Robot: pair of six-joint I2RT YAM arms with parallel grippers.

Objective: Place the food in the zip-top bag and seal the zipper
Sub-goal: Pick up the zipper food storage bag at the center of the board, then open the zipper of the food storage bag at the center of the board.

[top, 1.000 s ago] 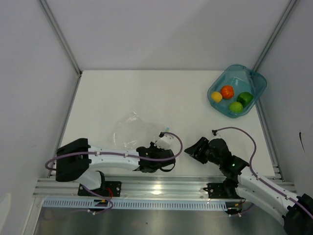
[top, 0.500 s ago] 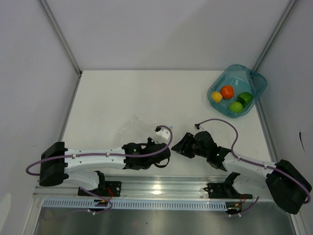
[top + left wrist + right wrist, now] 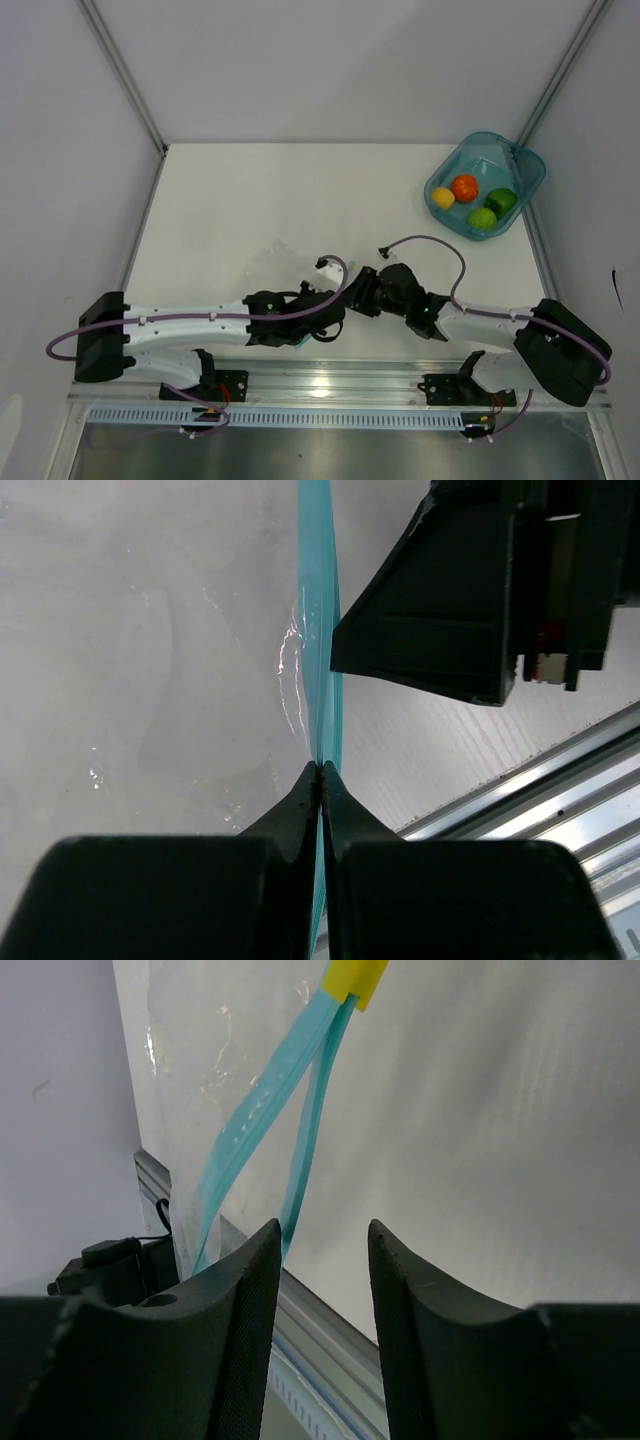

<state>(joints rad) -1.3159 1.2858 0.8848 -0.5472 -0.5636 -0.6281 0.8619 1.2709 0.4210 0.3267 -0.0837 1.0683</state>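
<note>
The clear zip-top bag (image 3: 268, 262) lies near the front edge of the table. My left gripper (image 3: 320, 767) is shut on its teal zipper strip (image 3: 318, 600), also seen from above (image 3: 330, 315). My right gripper (image 3: 322, 1230) is open and empty, just right of the left one (image 3: 354, 298), with the zipper's two parted strips (image 3: 300, 1110) and a yellow end tab (image 3: 357, 978) ahead of its jaws. The food sits in the teal bowl (image 3: 520, 160) at the back right: yellow (image 3: 442, 197), orange-red (image 3: 464, 187), light green (image 3: 483, 218) and dark green (image 3: 501, 200).
The aluminium rail (image 3: 330, 385) runs along the table's near edge, right in front of both grippers. White enclosure walls stand at the left, back and right. The right gripper's black body (image 3: 480, 590) shows close beside the zipper in the left wrist view.
My right gripper has moved left, from apart to right beside the left gripper and the bag's mouth. The left gripper has risen slightly, still holding the bag. The food has not moved.
</note>
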